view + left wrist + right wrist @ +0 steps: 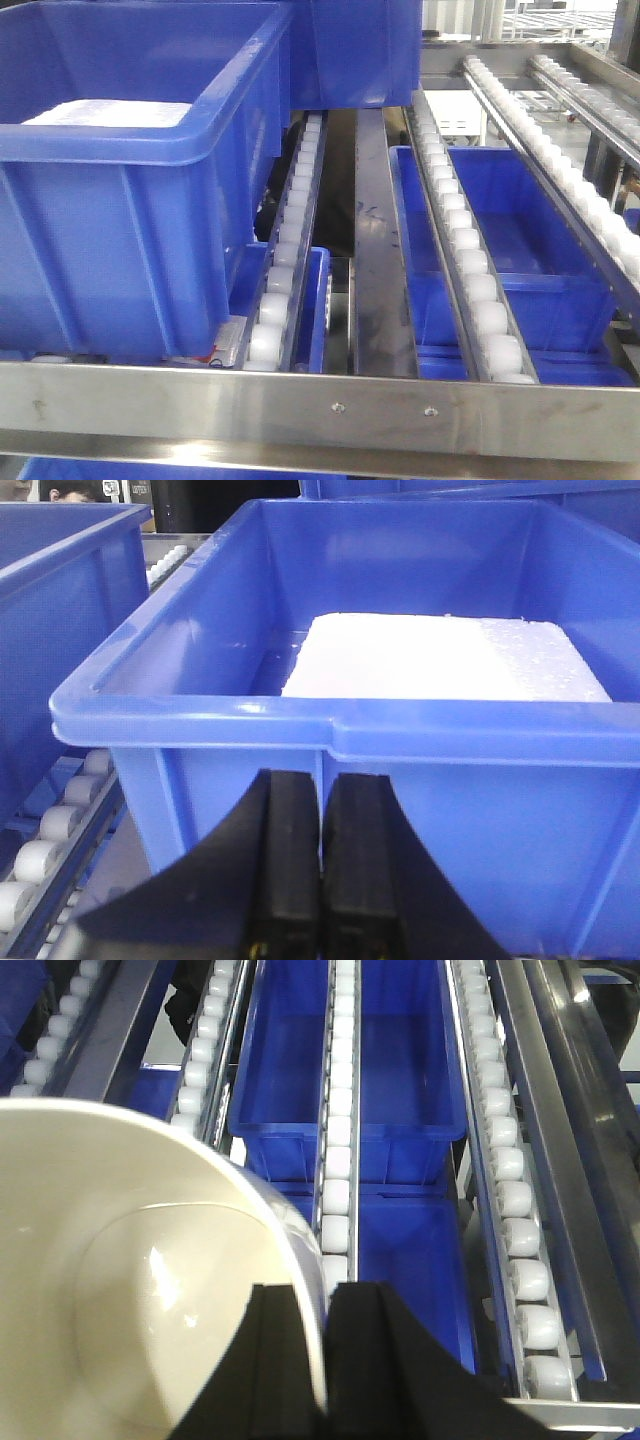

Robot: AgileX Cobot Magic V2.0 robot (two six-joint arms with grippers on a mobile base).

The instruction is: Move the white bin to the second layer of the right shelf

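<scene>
Blue crate [120,190] rests on the steel roller rack [320,405]

Front view level with the roller lanes [470,270] — wrist views close above, sharing them.

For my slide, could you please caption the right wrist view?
Right tool pinching the white bin by its rim above the roller lanes, blue crates beneath.

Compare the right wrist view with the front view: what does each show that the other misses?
Only the right wrist view shows the white bin, its wall pinched in the right gripper. Only the front view shows the riveted front rail and a blue crate standing on the rollers at left. Both show the roller lanes with blue crates below.
</scene>
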